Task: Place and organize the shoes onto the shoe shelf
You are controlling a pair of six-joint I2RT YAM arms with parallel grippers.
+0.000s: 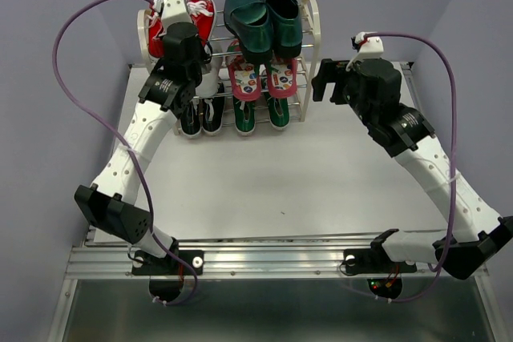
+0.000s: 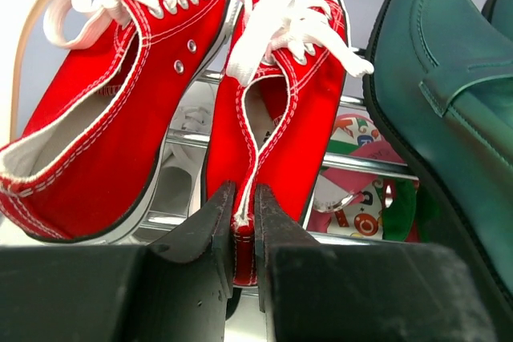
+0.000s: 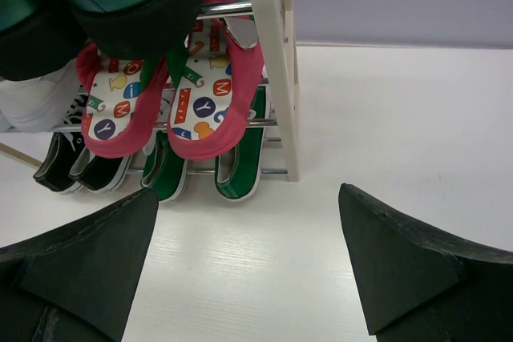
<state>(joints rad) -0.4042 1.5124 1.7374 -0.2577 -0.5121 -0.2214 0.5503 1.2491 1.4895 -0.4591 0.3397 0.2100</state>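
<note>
- Between the left fingers (image 2: 210, 230), which are drawn narrow, sits the heel seam of a red sneaker (image 2: 280, 110). One pad lies against each side of the red back strip, so this reads as a pinch on the heel.
- Straight ahead of those fingers, the sneaker's long axis runs away from them, with the heel nearest and the white-laced toe pointing at the back wall. Any push or pull would go along its length.
- Just to its left lies the second red sneaker (image 2: 104, 118), angled a little outward. The two toes are close, but I cannot tell if they touch.
- Under both, the chrome rods of the shoe shelf (image 1: 311, 26) carry them on the top tier's left half.
- On the top tier's right half is the pair of glossy dark-green heels (image 1: 260, 14), close beside the held sneaker.
- One tier below the heels, the red-strapped flip-flops (image 3: 172, 94) rest with their soles tilted forward.
- On the lowest tier are the green sneakers (image 3: 204, 170), with black sneakers (image 1: 200, 118) to their left.
- Off the shelf's right end, the right fingers (image 3: 393, 262) stand wide apart and hold nothing, above the bare white surface (image 1: 280, 174).
- All three task pairs look shelved already. The left arm is the nearer one to the top-left slot, so straightening that sneaker looks like its job.
</note>
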